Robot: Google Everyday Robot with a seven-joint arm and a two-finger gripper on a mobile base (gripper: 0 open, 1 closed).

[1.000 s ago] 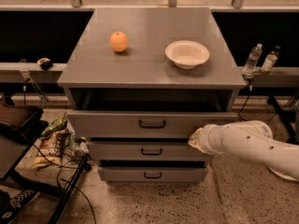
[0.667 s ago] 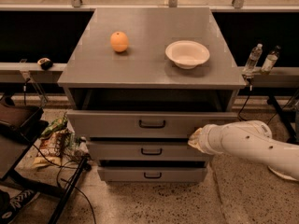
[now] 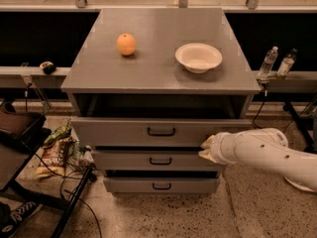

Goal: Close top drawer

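The top drawer [image 3: 124,131] of the grey cabinet stands pulled out a little, with a dark gap between its flat grey front and the cabinet top. Its small black loop handle [image 3: 161,132] is at the middle of the front. My gripper [image 3: 207,148] is at the end of the white arm that comes in from the right. It sits against the right end of the top drawer's front, at its lower edge, just above the middle drawer [image 3: 153,159].
An orange [image 3: 126,44] and a white bowl [image 3: 198,57] sit on the cabinet top [image 3: 158,78]. The bottom drawer [image 3: 158,185] is below. Snack bags [image 3: 57,150], cables and a dark stand lie on the floor at left. Two bottles [image 3: 276,63] stand at right.
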